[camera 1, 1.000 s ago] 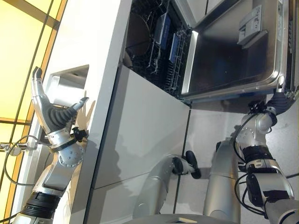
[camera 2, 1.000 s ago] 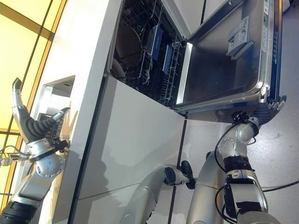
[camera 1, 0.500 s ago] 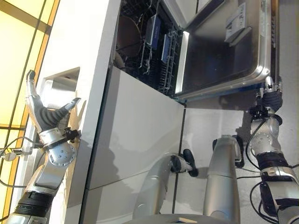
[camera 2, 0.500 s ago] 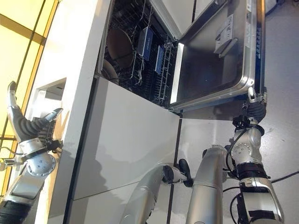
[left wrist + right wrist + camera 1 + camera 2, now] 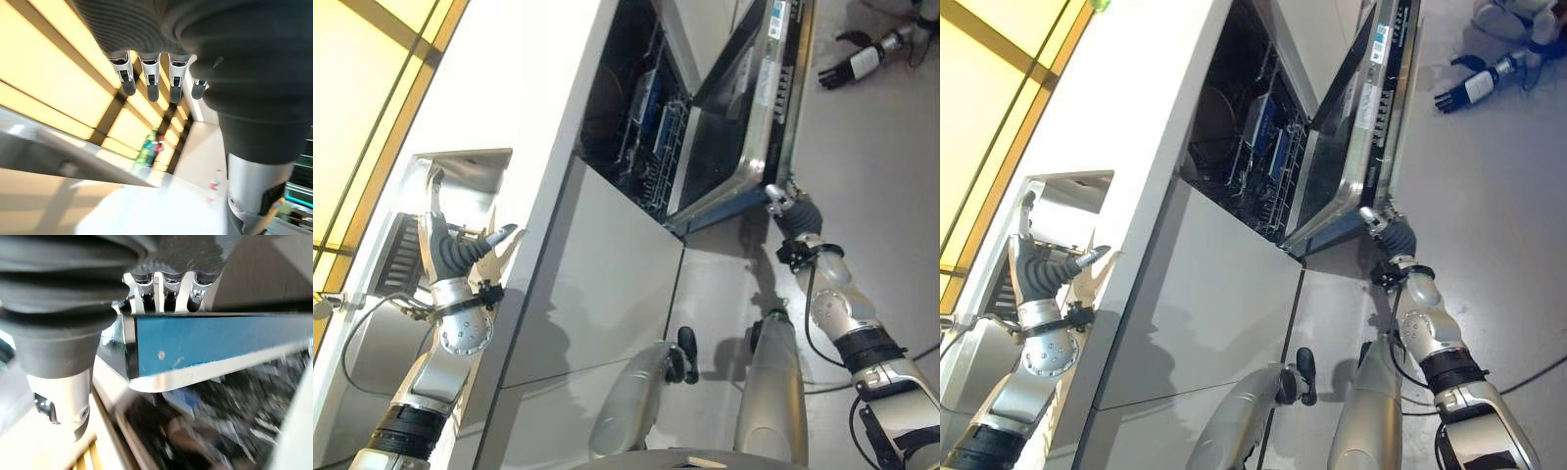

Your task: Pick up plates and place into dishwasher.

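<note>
The right hand (image 5: 1383, 221) presses straight fingers under the dishwasher door (image 5: 1351, 147) edge to swing it shut; the left hand (image 5: 452, 253), spread and empty, hovers over the sink.

Dishwasher door (image 5: 1351, 157) stands between rack (image 5: 1263, 157) and right hand (image 5: 1383, 223).

**Steel, wire and gloss white**

The dishwasher door (image 5: 729, 122) has a brushed, reflective metal inner face and a blue edge with a smooth, film-like sheen (image 5: 215, 340). The racks (image 5: 1268, 147) inside are thin coated wire. The cabinet front (image 5: 597, 274) is smooth white with a soft gloss. The countertop (image 5: 524, 73) looks glossy white. The floor (image 5: 1489, 215) is a pale, smooth sheet.
</note>
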{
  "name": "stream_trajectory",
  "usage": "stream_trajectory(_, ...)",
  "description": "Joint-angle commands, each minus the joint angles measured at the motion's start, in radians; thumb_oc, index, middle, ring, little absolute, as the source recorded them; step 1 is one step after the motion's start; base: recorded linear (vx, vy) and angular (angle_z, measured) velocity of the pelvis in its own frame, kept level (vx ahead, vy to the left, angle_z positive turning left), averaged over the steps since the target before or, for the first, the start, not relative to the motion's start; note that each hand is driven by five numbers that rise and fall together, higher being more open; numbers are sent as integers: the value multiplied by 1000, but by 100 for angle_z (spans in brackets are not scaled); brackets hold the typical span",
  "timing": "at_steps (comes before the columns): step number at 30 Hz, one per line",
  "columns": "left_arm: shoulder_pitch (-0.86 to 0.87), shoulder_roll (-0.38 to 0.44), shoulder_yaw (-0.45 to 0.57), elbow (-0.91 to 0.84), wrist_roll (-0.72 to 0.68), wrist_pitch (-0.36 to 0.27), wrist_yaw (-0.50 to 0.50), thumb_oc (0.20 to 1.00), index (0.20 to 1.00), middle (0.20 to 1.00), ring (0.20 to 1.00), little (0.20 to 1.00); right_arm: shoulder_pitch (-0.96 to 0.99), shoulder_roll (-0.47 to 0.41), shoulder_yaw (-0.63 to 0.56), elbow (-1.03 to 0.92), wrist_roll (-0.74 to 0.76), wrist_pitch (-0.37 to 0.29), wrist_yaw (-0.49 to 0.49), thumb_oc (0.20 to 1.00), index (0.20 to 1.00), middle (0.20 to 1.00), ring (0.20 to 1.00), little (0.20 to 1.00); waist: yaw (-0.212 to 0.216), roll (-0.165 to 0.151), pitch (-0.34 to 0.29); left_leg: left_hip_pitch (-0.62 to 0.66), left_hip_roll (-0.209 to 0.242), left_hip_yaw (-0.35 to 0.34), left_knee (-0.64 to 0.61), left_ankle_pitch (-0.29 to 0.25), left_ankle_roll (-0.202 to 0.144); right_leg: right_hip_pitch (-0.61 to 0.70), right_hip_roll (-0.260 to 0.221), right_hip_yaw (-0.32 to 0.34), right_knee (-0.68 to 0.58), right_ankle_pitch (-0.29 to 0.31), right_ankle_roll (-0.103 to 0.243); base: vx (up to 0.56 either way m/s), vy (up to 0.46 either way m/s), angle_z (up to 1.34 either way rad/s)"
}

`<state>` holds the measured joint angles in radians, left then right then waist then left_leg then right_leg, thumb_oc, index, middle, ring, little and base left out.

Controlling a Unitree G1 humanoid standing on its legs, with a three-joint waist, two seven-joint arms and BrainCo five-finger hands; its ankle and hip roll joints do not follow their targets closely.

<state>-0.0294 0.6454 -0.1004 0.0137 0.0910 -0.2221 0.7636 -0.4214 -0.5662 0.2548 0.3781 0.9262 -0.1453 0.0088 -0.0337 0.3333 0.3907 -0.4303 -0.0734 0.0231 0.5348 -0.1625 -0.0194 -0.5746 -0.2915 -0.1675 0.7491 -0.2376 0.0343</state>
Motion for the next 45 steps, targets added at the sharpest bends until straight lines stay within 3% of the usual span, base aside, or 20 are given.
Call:
stream_trajectory(1,-12,85,61,-69,-34,-24,-20,1000,1000,1000,1000,1000,-276,171,77,-199,-71,-92,154,1000,1000,1000,1000,1000,162,-113,-51,10,-70,35,25,-39,64,143,-5,51,-200,102,-5,106,-119,39)
stream_trajectory(5,0,98,92,-76,-25,-43,-73,1000,1000,1000,1000,1000,-227,223,92,-201,-89,-148,135,1000,1000,1000,1000,1000,202,-177,-88,57,-61,-5,-7,-38,58,264,15,-9,-307,129,-1,155,-202,79)
stream_trajectory(7,8,105,105,-78,-1,-52,-109,1000,1000,1000,1000,1000,-188,265,112,-203,-111,-194,110,1000,1000,1000,1000,1000,233,-232,-116,89,-46,-29,-32,-39,57,343,35,-40,-379,146,5,177,-239,132)
stream_trajectory(12,15,102,122,-81,38,-75,-193,1000,1000,1000,1000,1000,-104,298,126,-218,-124,-259,60,1000,1000,1000,1000,1000,279,-312,-174,168,-23,-56,-104,-31,59,467,67,-78,-492,168,21,158,-188,51)
stream_trajectory(15,10,98,126,-80,59,-79,-219,1000,1000,1000,1000,1000,-54,310,122,-228,-130,-287,52,1000,1000,1000,1000,1000,284,-343,-203,209,-12,-58,-161,-15,60,509,80,-90,-542,182,32,78,-137,4)
stream_trajectory(25,21,62,121,-55,91,-104,-243,1000,1000,1000,1000,1000,87,318,78,-291,-170,-285,-10,1000,1000,1000,1000,1000,243,-354,-260,330,7,-26,-293,6,62,586,99,-67,-629,205,61,5,-34,-4)
stream_trajectory(33,92,3,154,-80,108,-92,-197,1000,1000,1000,1000,1000,320,263,12,-401,-457,-209,-313,1000,1000,1000,1000,1000,163,-339,-300,410,21,27,-410,23,61,602,104,-18,-692,219,81,-60,77,-20)
stream_trajectory(39,108,-52,150,-104,95,-71,-144,1000,1000,1000,1000,1000,368,224,-34,-590,-618,-196,-411,1000,1000,1000,1000,1000,112,-331,-315,441,11,48,-462,28,61,594,102,19,-737,245,93,-84,141,-28)
stream_trajectory(45,104,-80,152,-124,38,-92,-129,1000,1000,1000,1000,1000,314,170,-51,-679,-624,-207,-363,1000,1000,1000,1000,1000,132,-344,-336,448,-12,27,-469,23,68,587,92,16,-713,256,92,-72,157,-11)
